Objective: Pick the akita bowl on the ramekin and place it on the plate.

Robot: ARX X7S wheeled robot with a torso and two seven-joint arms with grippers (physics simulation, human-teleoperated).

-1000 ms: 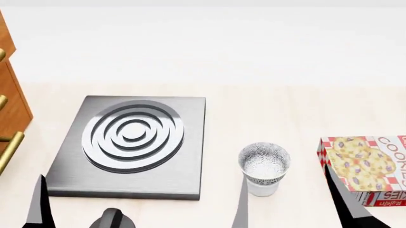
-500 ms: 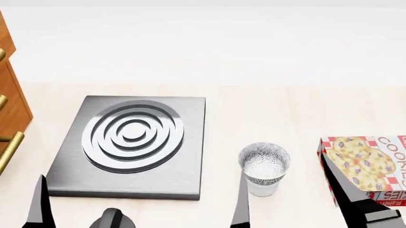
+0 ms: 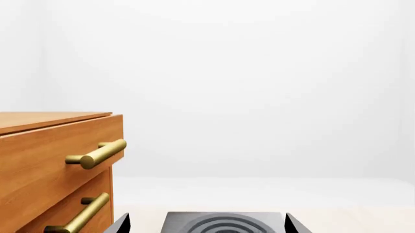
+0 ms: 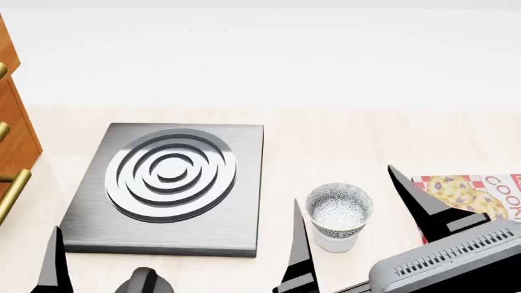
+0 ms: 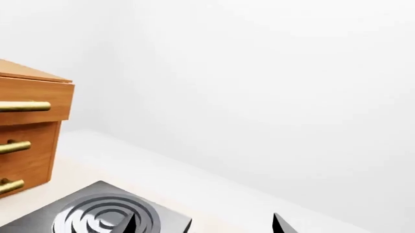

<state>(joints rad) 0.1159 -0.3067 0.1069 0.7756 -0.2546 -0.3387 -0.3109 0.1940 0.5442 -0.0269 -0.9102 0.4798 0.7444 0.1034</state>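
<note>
The akita bowl (image 4: 338,206), speckled black and white, sits stacked in the white ramekin (image 4: 332,242) on the pale counter, right of centre in the head view. My right gripper (image 4: 343,186) is open, and its two dark fingers are still short of the stacked bowl. The right wrist view shows that gripper (image 5: 204,224) open with the stove's edge and counter between the tips; the bowl is hidden there. My left gripper (image 3: 206,225) is open and empty, low at the head view's left, where one of its fingers (image 4: 55,253) shows. The plate is out of view.
A grey stove plate (image 4: 244,201) with concentric rings lies left of the bowl. A dark knob (image 4: 143,278) sits at its near edge. A cookie box (image 4: 488,192) lies right of the bowl, behind my right gripper. A wooden drawer unit (image 4: 12,140) with brass handles stands at the far left.
My right gripper has moved forward and up into the head view, its fingers now nearer the bowl and its grey body showing at the bottom right. Bowl, ramekin and left arm are unmoved.
</note>
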